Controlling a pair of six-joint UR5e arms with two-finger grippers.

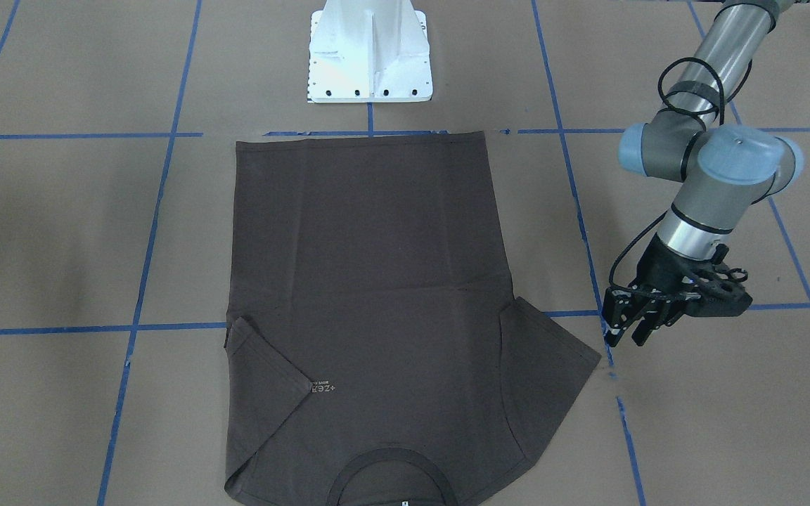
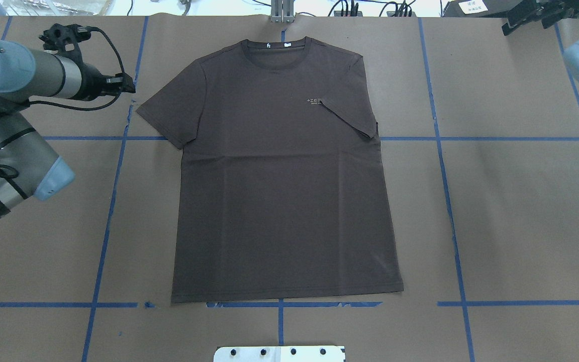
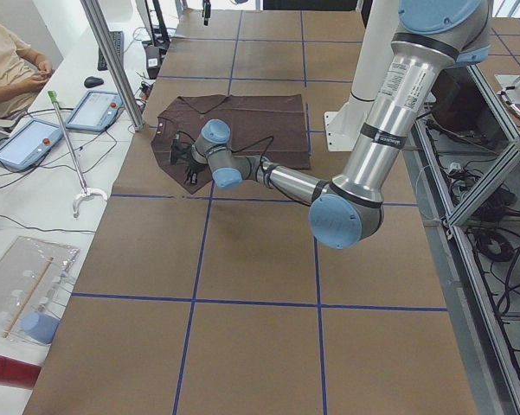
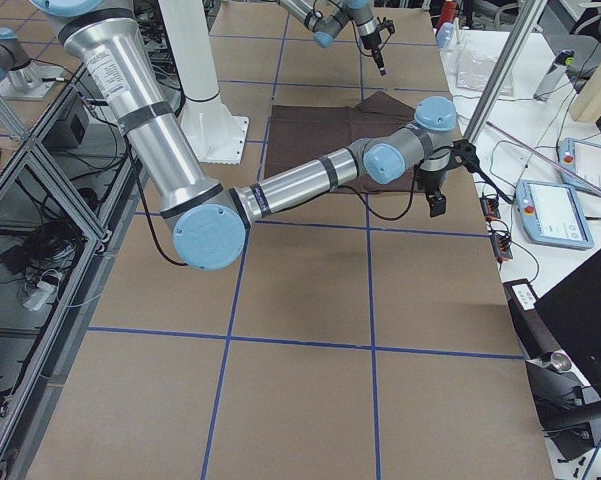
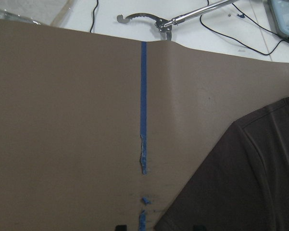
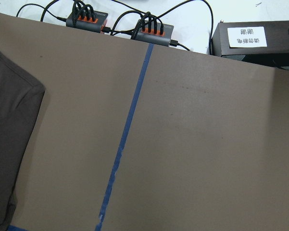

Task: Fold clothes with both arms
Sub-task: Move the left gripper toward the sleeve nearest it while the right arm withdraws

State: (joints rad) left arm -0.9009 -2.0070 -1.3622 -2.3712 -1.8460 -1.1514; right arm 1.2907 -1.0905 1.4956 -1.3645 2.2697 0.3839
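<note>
we log one dark grey-brown t-shirt (image 2: 279, 191), flat and front up at mid counter (image 2: 510, 211), right sleeve (image 2: 352, 113) folded inward, left sleeve (image 2: 166, 118) spread. left gripper (image 1: 630, 336): jaws released, empty, near the spread sleeve. right gripper (image 4: 435, 203): off the shirt; jaws fully open.

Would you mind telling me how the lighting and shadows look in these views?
Front-facing view: even light, white pedestal nearly washed out, soft shadow on the paper left of the T-shirt. Overhead view: faint shadow right of it. Right side view: bright glare along the right arm.
</note>
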